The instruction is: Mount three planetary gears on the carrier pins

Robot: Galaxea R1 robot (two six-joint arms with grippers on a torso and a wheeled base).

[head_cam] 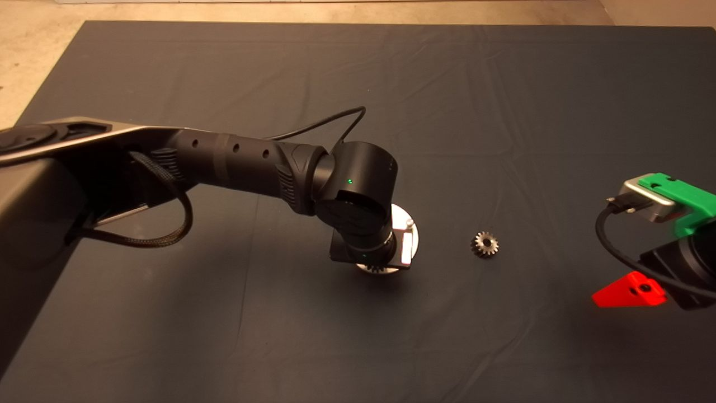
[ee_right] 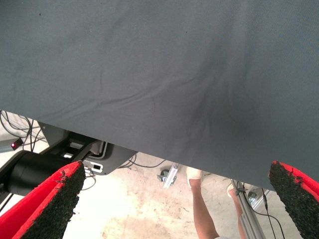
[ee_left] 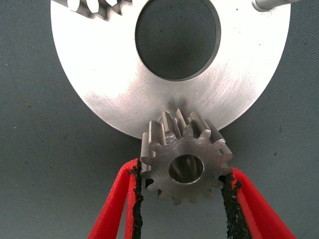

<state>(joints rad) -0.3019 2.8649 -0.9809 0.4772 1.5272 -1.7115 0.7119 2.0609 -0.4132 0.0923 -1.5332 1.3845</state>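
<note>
Here, starting at the left, my left arm (head_cam: pixel 235 162) reaches in over the dark mat (head_cam: pixel 391 84) and its wrist hangs right above the shiny disc (head_cam: pixel 404 224), hiding most of it from overhead. My left gripper (ee_left: pixel 182 186) has its red fingers (ee_left: pixel 117 209) clamped on a steel gear (ee_left: pixel 187 162), pads pressed against the teeth on both sides. That gear sits at the edge of the disc (ee_left: pixel 109 69), overlapping its rim, its bore facing my wrist camera with something bright showing inside the bore; I cannot tell whether that is a pin. Across the disc's large central hole (ee_left: pixel 177 37), a second gear (ee_left: pixel 92 6) shows only by its teeth at the picture's border, and one bare carrier pin (ee_left: pixel 266 5) stands near the rim beside it.

Further right, a third gear (head_cam: pixel 485 244) lies flat on the mat, well apart from the disc and untouched.

At the far right, my right gripper (ee_right: pixel 174 199) waits at the mat's edge, fingers (ee_right: pixel 55 199) spread wide and holding nothing. Beyond the mat, its camera catches the floor, cables and a person's legs (ee_right: pixel 202 209).
</note>
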